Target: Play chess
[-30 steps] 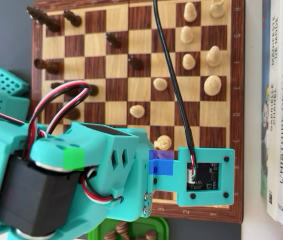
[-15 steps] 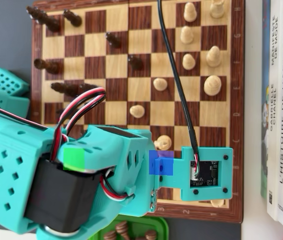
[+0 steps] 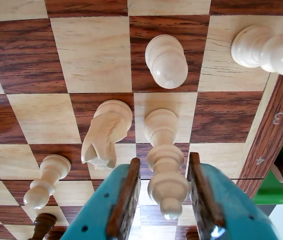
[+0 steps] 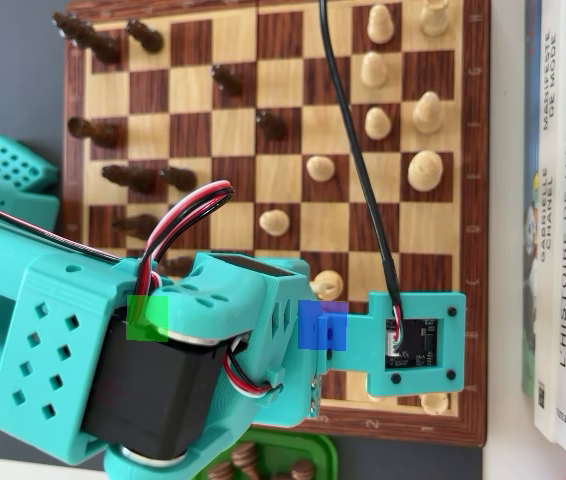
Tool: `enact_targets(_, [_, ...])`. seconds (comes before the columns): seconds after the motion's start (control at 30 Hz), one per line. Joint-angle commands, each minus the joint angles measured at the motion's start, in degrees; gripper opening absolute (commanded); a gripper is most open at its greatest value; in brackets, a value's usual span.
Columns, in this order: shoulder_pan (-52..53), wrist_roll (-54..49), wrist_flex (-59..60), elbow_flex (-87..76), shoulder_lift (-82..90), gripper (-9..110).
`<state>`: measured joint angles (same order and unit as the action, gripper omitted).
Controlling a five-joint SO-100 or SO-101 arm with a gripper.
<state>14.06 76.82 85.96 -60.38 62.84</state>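
In the wrist view a wooden chessboard [image 3: 96, 55] fills the frame. My teal gripper [image 3: 164, 200] with brown pads comes in from the bottom edge. Its jaws stand open on either side of a tall white queen [image 3: 162, 160]. The right pad is very near the queen and a gap shows on the left. A white knight [image 3: 104, 132] stands just left of it, and a white pawn [image 3: 166, 60] one square beyond. In the overhead view the teal arm [image 4: 163, 350] covers the lower left of the board [image 4: 475, 200] and hides the jaws.
In the wrist view there are another white pawn [image 3: 46, 180], a white piece [image 3: 264, 50] at the top right and a dark piece [image 3: 41, 225] at the bottom left. A green tray [image 4: 313, 450] with captured dark pieces lies below the board. Books [image 4: 563, 200] lie at the right.
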Motion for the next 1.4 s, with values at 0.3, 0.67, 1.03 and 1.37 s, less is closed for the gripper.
enact_targets(0.3, [1.4, 0.3, -0.6, 3.9, 0.9, 14])
enact_targets(0.67, [1.4, 0.4, -0.6, 3.9, 0.9, 9])
enact_targets(1.03, [1.8, -0.3, -0.6, 5.8, 1.0, 9])
enact_targets(1.37, [4.0, -1.9, -0.5, 1.4, 8.7, 9])
